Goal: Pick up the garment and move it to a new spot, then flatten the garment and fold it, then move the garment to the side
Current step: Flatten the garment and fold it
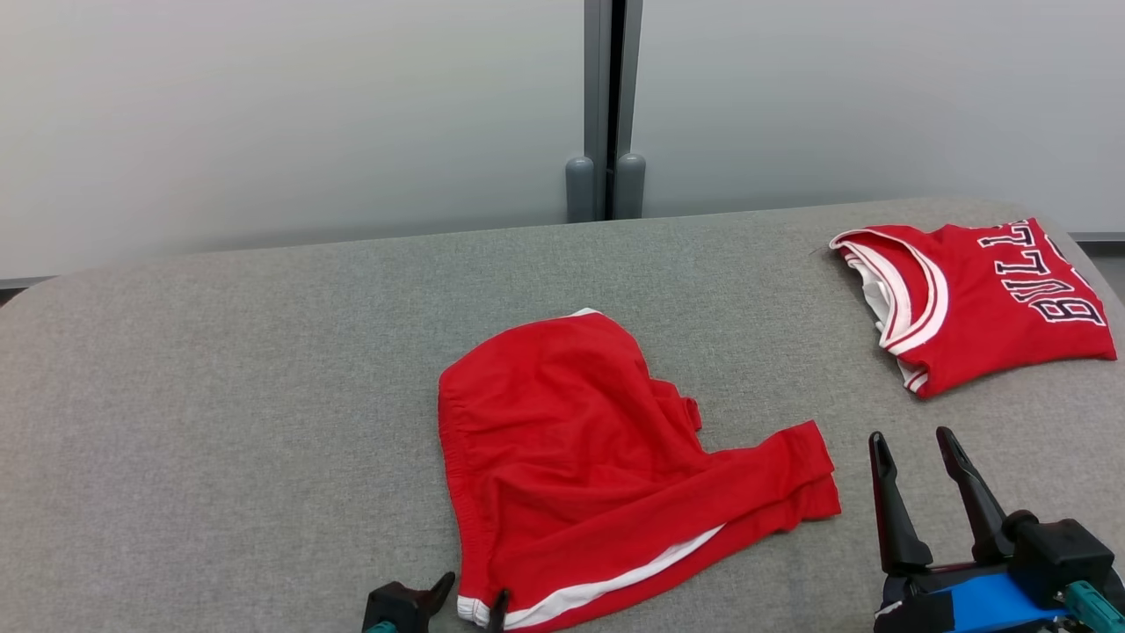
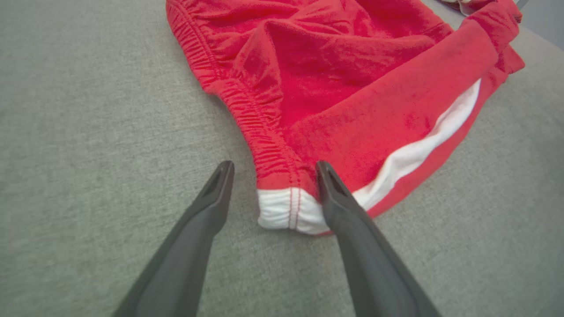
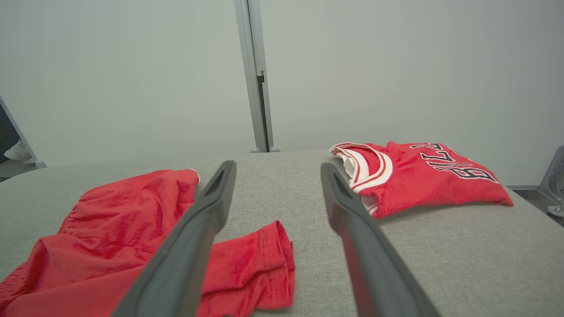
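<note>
The garment [image 1: 571, 440], red shorts with a white side stripe, lies crumpled in the middle of the grey padded table [image 1: 220, 396]. One leg stretches to the right. My left gripper [image 1: 475, 593] is open at the near edge. In the left wrist view the garment's [image 2: 343, 88] white waistband corner [image 2: 286, 209] sits between the left gripper's [image 2: 274, 167] spread fingers, the right finger lying over the cloth. My right gripper [image 1: 910, 437] stands open just right of the leg hem, holding nothing. The right wrist view puts the garment [image 3: 110, 229] left of this gripper [image 3: 277, 165].
A folded red jersey [image 1: 993, 316] with black lettering lies at the table's far right corner, seen past my right gripper [image 3: 418, 180]. Pale wall panels with a grey post [image 1: 606, 105] stand behind the table. A white shoe [image 3: 17, 152] shows at far left on the floor.
</note>
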